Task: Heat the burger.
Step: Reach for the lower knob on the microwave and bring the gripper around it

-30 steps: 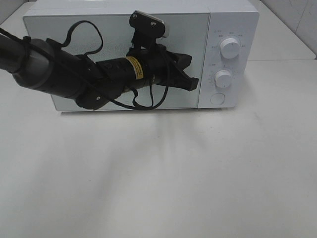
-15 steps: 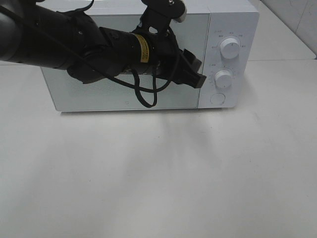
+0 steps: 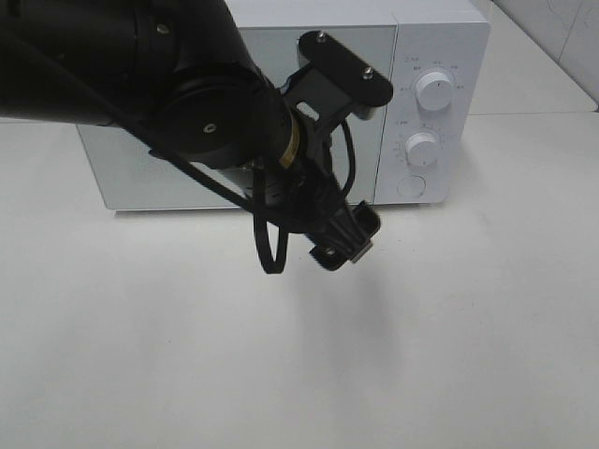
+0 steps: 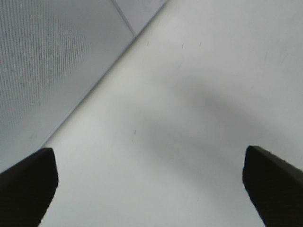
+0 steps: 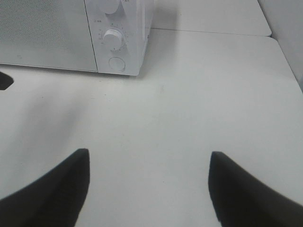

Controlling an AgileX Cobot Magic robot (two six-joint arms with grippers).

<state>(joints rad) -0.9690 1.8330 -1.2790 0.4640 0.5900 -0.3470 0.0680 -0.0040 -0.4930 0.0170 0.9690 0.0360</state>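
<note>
the black left gripper (image 3: 344,241), jaws spread and empty, hangs above the white table (image 3: 468,327) before the white microwave oven (image 3: 459,117), whose shut door (image 5: 47,38) hides its inside, burger unseen; the black right gripper (image 5: 149,189) gapes empty too.

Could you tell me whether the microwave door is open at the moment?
No, the microwave door sits shut, flush with the control panel, in the exterior high view.
</note>
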